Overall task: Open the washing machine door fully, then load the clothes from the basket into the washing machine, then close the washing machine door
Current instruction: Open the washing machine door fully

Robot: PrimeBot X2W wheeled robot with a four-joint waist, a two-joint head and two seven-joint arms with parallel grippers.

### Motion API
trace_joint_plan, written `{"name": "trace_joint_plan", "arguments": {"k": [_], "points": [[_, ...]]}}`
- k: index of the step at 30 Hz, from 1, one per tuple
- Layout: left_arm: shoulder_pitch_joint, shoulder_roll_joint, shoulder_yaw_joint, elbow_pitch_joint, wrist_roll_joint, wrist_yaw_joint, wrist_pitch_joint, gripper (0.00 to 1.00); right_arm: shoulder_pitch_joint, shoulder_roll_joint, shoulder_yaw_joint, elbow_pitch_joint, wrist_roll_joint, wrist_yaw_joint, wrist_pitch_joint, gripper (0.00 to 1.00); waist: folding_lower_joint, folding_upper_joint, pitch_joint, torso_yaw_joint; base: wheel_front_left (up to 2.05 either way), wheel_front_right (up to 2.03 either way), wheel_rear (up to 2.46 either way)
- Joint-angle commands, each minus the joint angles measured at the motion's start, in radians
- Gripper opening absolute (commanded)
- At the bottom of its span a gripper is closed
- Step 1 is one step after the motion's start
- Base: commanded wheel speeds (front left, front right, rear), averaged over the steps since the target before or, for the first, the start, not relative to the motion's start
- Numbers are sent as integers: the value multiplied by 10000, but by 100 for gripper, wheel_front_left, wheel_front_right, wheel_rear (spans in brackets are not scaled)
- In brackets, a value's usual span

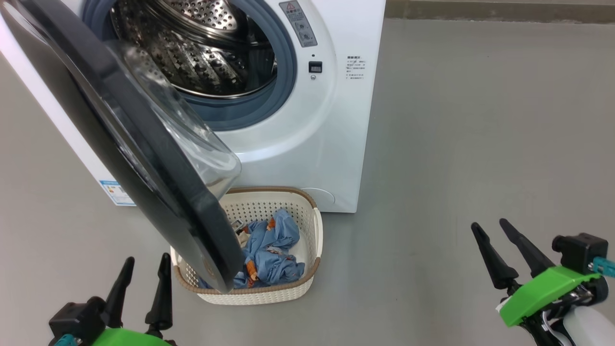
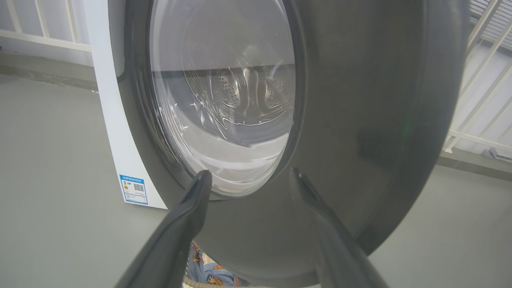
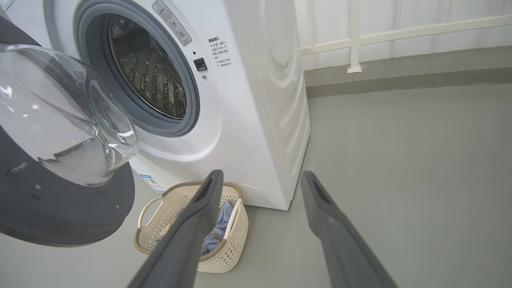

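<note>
The round black-rimmed glass door (image 1: 158,182) hangs open upper left (maybe not fully). You've yet to load the blue printed clothes (image 1: 271,250) from the cream perforated basket (image 1: 269,295). Left gripper (image 1: 148,258) and right gripper (image 1: 488,223) gape empty.

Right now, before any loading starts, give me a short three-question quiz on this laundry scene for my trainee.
1. True or false: the washing machine door is shut.
2. Where do the clothes lie? A: in the drum. B: in the basket. C: on the floor.
3. What do the left end effector and the right end effector hold?
Key: 1 false, it stands open. 2 B. 3 nothing, both are open and empty.
</note>
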State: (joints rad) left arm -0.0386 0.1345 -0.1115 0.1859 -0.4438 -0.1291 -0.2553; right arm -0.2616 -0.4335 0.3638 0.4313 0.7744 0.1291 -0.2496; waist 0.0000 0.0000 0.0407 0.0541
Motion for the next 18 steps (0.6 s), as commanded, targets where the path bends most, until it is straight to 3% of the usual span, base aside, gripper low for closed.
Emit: {"name": "trace_joint_plan", "arguments": {"k": [1, 12, 18], "points": [[-97, 152, 384, -231, 121, -16, -65, 100, 181, -86, -81, -277, -261, 16, -120, 100, 0, 0, -13, 5, 0, 0, 0], [-41, 151, 346, -175, 98, -16, -65, 100, 1120, 446, -1404, -406, -1543, 16, -121, 100, 0, 0, -79, 20, 0, 0, 0], [-24, 176, 297, -144, 85, -16, -65, 100, 1354, 595, -1601, -288, -1884, 16, -121, 100, 0, 0, -61, 22, 0, 0, 0]]}}
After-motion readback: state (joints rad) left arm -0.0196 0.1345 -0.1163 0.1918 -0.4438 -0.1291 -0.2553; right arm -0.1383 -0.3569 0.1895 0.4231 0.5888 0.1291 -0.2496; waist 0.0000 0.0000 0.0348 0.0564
